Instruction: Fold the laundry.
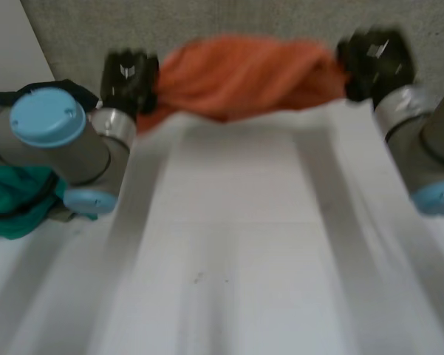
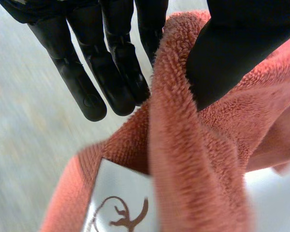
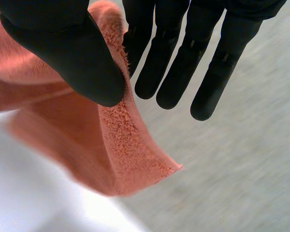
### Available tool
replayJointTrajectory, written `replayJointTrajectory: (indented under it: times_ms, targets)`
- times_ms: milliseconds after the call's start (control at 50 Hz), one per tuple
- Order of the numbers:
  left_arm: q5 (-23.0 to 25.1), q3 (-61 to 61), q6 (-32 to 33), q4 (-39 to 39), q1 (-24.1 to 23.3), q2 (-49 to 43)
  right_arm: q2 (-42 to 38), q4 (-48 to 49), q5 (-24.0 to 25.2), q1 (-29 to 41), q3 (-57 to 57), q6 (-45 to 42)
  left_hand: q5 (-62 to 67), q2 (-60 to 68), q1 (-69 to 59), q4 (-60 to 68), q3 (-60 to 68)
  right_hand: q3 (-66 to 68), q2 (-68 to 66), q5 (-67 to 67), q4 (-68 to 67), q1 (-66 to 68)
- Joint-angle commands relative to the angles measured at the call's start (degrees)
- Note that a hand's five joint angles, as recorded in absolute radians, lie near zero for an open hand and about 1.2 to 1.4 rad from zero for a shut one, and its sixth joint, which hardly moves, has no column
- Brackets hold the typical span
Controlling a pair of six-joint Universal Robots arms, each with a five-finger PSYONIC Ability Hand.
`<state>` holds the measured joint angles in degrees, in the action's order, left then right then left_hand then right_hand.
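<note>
— Orange towel (image 1: pixel 244 74), bunched into a sagging roll, strung between both hands at the twelve o'clock edge of the table (image 1: pixel 236 244).
— Who has which end?
— Left hand (image 1: pixel 129 78) has the nine o'clock end, thumb pressing a terry edge against straight fingers, near a white label (image 2: pixel 120 203). Right hand (image 1: pixel 373 63) pinches the three o'clock corner the same way.
— Touching the table?
— Hard to say; lifted, I think. A green cloth (image 1: pixel 18 203) lies heaped at eight o'clock, well apart from the towel.
</note>
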<state>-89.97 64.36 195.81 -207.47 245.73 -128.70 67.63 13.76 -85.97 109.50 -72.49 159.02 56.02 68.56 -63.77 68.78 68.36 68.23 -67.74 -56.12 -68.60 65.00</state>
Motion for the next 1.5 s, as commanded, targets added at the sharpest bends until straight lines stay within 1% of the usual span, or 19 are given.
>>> replayJointTrajectory:
  times_ms: [20,140,160,180,220,260,340,480,560,580,700,760,840,960,1080,1200,1280,1400,1500]
  targets:
    - [0.3,12.0,0.5,8.4,1.8,0.1,-1.7,-6.9,0.5,1.1,-14.0,-5.6,14.0,11.4,-16.2,11.2,11.6,11.8,-12.3,-13.9,-11.4,15.0]
    - [0.4,15.4,0.4,14.7,1.9,1.3,-1.4,-13.2,0.2,1.1,-18.8,-14.6,11.8,9.3,-14.1,9.1,9.5,11.8,-12.3,-13.9,-11.4,15.0]
    - [0.4,15.7,0.4,15.4,2.1,1.5,-1.4,-14.4,0.1,1.1,-19.1,-15.5,6.3,3.8,-8.6,3.6,4.0,11.8,-12.3,-13.9,-11.4,15.0]
    - [0.4,16.2,0.4,16.8,2.6,2.0,-1.1,-16.7,0.1,1.1,-19.7,-16.8,-7.7,-10.3,5.5,-10.5,-10.1,11.8,-12.3,-13.9,-11.4,15.0]
    - [0.4,16.8,0.4,18.1,3.3,2.6,-0.7,-18.9,0.2,1.1,-20.1,-17.6,-23.1,-25.6,20.8,-25.9,-25.4,11.8,-12.3,-13.9,-11.4,15.0]
    - [0.5,17.5,0.3,19.8,4.6,4.3,1.5,-21.7,0.5,1.1,-20.6,-17.6,-34.2,-36.7,32.0,-37.0,-36.5,11.8,-12.3,-13.9,-11.4,15.0]
    - [1.4,19.6,0.0,20.4,6.6,7.6,4.6,-22.6,0.6,0.5,-21.6,-17.6,-45.2,-47.7,42.9,-48.0,-47.5,11.8,-12.3,-13.9,-11.4,15.0]
    - [4.6,25.1,-1.0,21.3,12.5,13.6,4.7,-21.9,0.5,0.4,-22.4,-17.2,-43.0,-45.6,40.8,-45.8,-45.4,11.8,-12.3,-13.9,-11.4,15.0]
    - [8.0,28.8,-5.8,23.7,16.1,16.6,4.7,-20.0,0.4,0.5,-23.1,-17.1,-38.8,-41.4,36.6,-41.6,-41.2,11.8,-12.3,-13.9,-11.4,15.0]
    - [10.0,29.8,-9.2,25.4,17.1,17.2,4.6,-19.3,0.3,0.5,-23.4,-17.1,-35.8,-38.4,33.6,-38.6,-38.2,11.8,-12.3,-13.9,-11.4,15.0]
    - [15.9,30.7,-16.9,32.9,19.7,16.6,4.6,-18.2,0.3,0.8,-23.8,-17.0,-33.1,-35.6,30.8,-35.9,-35.4,11.8,-12.3,-13.9,-11.4,15.0]
    - [19.5,30.6,-17.7,36.1,20.2,14.9,4.6,-18.1,0.3,1.1,-23.9,-17.0,-33.4,-36.0,31.2,-36.2,-35.8,11.8,-12.3,-13.9,-11.4,15.0]
    - [21.5,29.3,-18.4,36.7,19.7,11.3,4.7,-18.3,0.4,1.1,-24.4,-17.0,-33.4,-36.0,31.2,-36.2,-35.8,11.8,-12.3,-13.9,-11.4,15.0]
    - [21.3,25.1,-19.4,36.6,17.4,6.4,6.0,-19.3,0.1,1.1,-27.2,-17.3,-33.6,-36.1,31.4,-36.4,-35.9,11.8,-12.3,-13.9,-11.4,15.0]
    - [20.8,19.5,-21.7,36.6,15.3,1.8,11.7,-24.7,1.0,1.1,-31.5,-18.2,-32.8,-35.3,30.5,-35.5,-35.1,11.8,-12.3,-13.9,-11.4,15.0]
    - [15.0,14.3,-21.8,36.5,12.3,-0.2,18.0,-32.9,7.3,1.1,-34.1,-19.3,-22.0,-24.5,19.8,-24.8,-24.3,11.8,-12.3,-13.9,-11.4,15.0]
    - [11.5,11.1,-21.8,36.5,11.1,-2.0,21.7,-36.6,12.7,0.7,-34.2,-18.6,-21.5,-24.0,19.2,-24.3,-23.8,11.8,-12.3,-13.9,-11.4,15.0]
    - [11.1,10.3,-21.7,35.8,10.2,-2.7,26.0,-37.1,14.4,0.4,-34.2,-17.4,-21.8,-24.4,19.6,-24.6,-24.2,11.8,-12.3,-13.9,-11.4,15.0]
    - [10.8,10.2,-20.8,35.0,9.7,-3.6,26.1,-37.1,14.6,0.5,-33.9,-16.0,-18.0,-20.5,15.7,-20.7,-20.3,11.8,-12.3,-13.9,-11.4,15.0]
